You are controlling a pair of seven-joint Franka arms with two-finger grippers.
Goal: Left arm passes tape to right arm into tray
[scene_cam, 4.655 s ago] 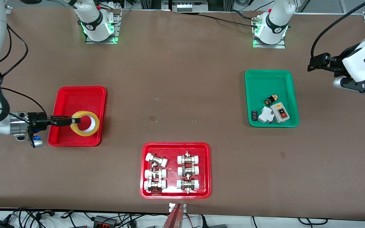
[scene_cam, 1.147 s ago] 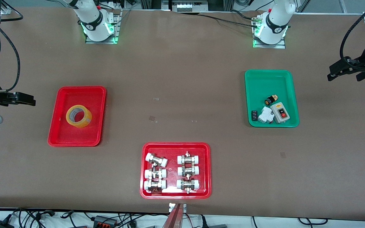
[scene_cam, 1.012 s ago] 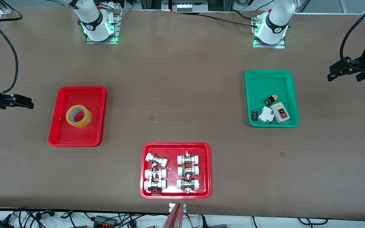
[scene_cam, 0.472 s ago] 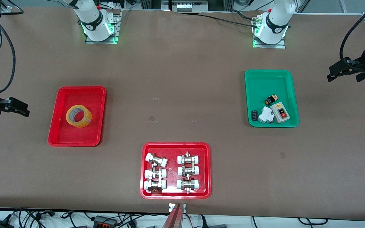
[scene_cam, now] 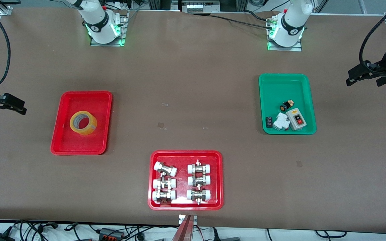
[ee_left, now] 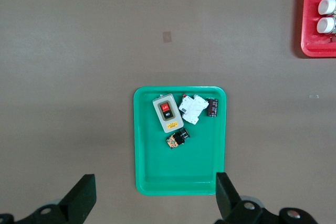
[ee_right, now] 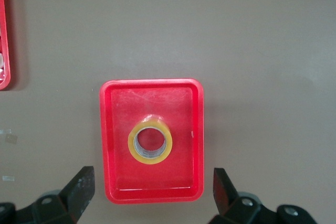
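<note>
Tape roll lying in a plain red tray, the left robot arm waiting and the right still moving, both wide-open and empty-handed over the table's two ends.

The tape (scene_cam: 83,123), a yellow roll with a white core, is lying flat on its side in the tray (scene_cam: 66,142), slightly toward six o'clock of the tray's middle, touching no rim. The right gripper (scene_cam: 9,103) is hanging over bare table at the tray's nine o'clock, its fingers (ee_right: 79,186) spread wide and gripping nothing. The left gripper (scene_cam: 360,74) is hanging over bare table at the three o'clock side of the green tray (scene_cam: 269,87), its fingers (ee_left: 82,196) also spread wide and gripping nothing. The green tray is holding a grey switch box (scene_cam: 297,119) and small electrical parts. A second red tray (scene_cam: 183,155), at the table's six o'clock edge, is holding six white-capped metal fittings (scene_cam: 165,169).
</note>
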